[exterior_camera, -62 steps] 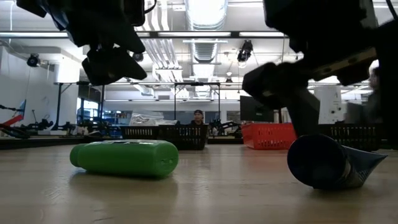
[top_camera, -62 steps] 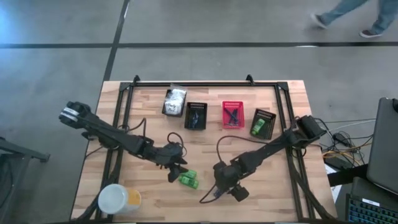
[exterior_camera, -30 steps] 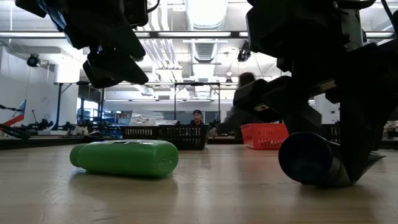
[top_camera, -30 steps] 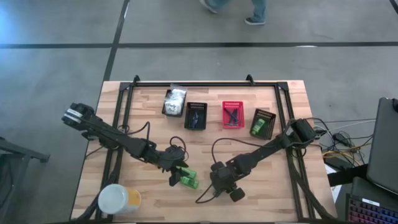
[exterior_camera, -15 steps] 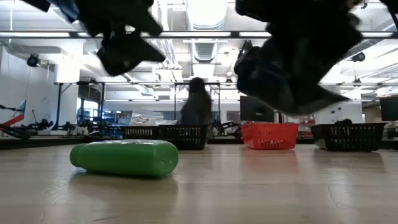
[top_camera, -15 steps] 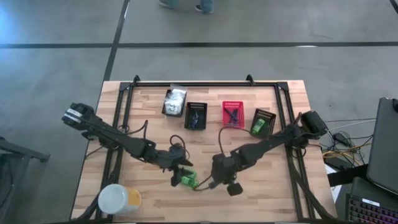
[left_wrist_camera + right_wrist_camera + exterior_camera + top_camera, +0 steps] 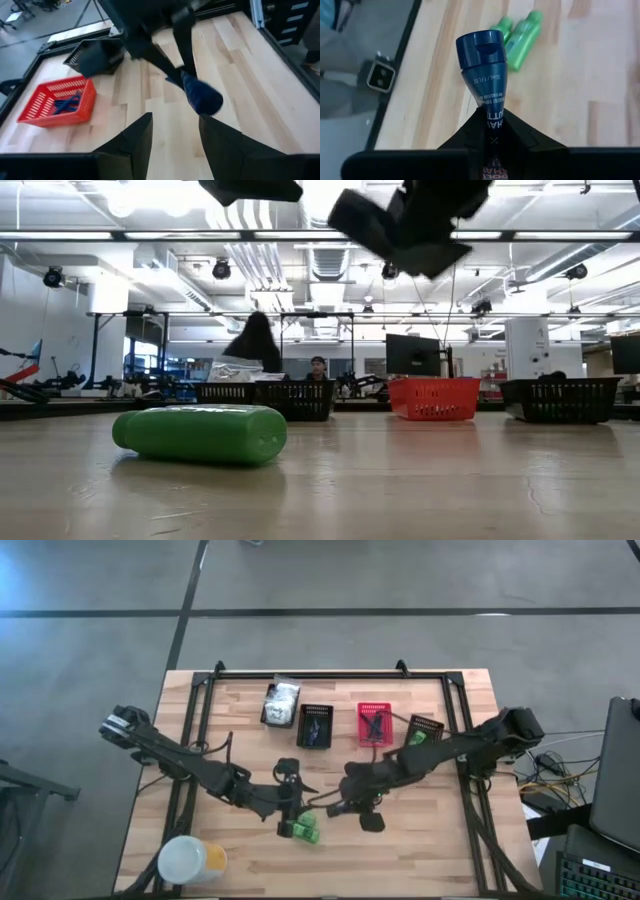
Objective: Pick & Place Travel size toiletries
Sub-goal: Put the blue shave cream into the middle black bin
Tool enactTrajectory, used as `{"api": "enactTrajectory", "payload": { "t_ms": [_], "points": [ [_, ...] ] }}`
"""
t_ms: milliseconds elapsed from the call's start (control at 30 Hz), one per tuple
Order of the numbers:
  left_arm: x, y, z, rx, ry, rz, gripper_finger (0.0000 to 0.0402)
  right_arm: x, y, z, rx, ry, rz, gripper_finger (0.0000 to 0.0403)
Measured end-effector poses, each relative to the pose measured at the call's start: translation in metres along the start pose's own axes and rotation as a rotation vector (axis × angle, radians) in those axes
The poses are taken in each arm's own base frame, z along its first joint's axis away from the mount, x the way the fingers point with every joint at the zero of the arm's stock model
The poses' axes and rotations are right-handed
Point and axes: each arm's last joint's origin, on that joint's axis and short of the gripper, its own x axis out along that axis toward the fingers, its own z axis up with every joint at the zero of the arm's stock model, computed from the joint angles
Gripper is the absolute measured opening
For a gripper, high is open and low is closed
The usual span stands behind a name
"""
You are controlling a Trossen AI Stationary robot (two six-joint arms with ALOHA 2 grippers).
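Observation:
A dark blue tube (image 7: 482, 65) with a round cap is in my right gripper (image 7: 492, 125), which is shut on it above the table's middle (image 7: 348, 802). Two green bottles (image 7: 300, 830) lie side by side on the wood, on their sides, toward the near edge. My left gripper (image 7: 175, 137) hovers above them (image 7: 293, 802), open, with nothing between its fingers. The left wrist view shows the tube (image 7: 202, 97) in the air below my right arm. My right gripper pinches the tube's narrow tail end (image 7: 492, 112) between its two fingers. The fingers slant down from above and run along the tube's length. The tube sticks out beyond the fingertips, cap end (image 7: 480, 47) lowest and foremost, lifted clear of the table.
Several small baskets stand in a row at the far side: a black one with white packets (image 7: 280, 705), a black one (image 7: 315, 725), a red one (image 7: 375, 725) and a black one with green packs (image 7: 423, 737). A big round tub (image 7: 190, 862) stands at the near left corner.
My right gripper has risen and gone toward the far edge with the blue tube, which lay on the wood a second ago and now hangs clear. My left gripper has also risen from just above the green bottles and rolled about its own line. The bottles have stayed put.

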Motion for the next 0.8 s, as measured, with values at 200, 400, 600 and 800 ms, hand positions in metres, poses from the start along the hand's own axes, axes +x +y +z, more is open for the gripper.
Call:
{"api": "enactTrajectory", "payload": {
  "t_ms": [200,400,600,800],
  "points": [
    [0.002,-0.001,0.000,0.119,-0.002,0.002,0.0165,-0.019,-0.006,0.011,0.015,-0.105,-0.008,0.0039],
    [0.014,-0.004,-0.002,0.189,0.018,0.063,0.0165,-0.016,-0.016,0.012,0.044,-0.102,-0.025,0.0035],
    [0.022,-0.006,-0.001,0.190,0.035,0.143,0.0165,-0.016,-0.017,0.010,0.054,-0.089,-0.028,0.0039],
    [0.024,-0.006,0.000,0.160,0.034,0.147,0.0165,-0.015,-0.017,0.009,0.055,-0.084,-0.028,0.0035]
  ]
}}
